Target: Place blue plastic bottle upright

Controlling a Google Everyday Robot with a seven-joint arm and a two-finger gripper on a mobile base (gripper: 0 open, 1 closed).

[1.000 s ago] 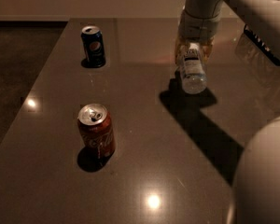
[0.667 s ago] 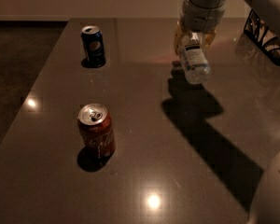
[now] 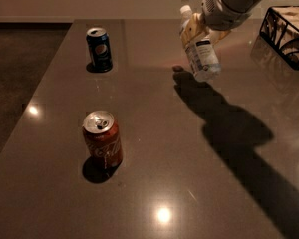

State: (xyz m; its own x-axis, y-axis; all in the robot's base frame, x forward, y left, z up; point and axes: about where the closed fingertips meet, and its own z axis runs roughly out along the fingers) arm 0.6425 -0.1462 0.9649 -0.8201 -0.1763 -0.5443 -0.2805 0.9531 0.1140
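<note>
The blue plastic bottle (image 3: pixel 202 51) is a small clear bottle with a white cap and a pale label with dark print. It is at the back right of the table and leans with its cap up and to the left, its base low near the tabletop. My gripper (image 3: pixel 195 28) comes in from the upper right and is shut on the bottle's upper part, just below the cap. The arm's shadow falls across the table toward the front right.
A dark blue Pepsi can (image 3: pixel 98 49) stands at the back left. A red cola can (image 3: pixel 103 139) stands at the front left. A black wire basket (image 3: pixel 285 34) sits at the far right edge. The table's left edge (image 3: pixel 45 68) runs diagonally beside a dark floor.
The arm has swung up and back toward the upper right. The bottle in the gripper has turned from base-toward-camera to a steeper lean with the cap up.
</note>
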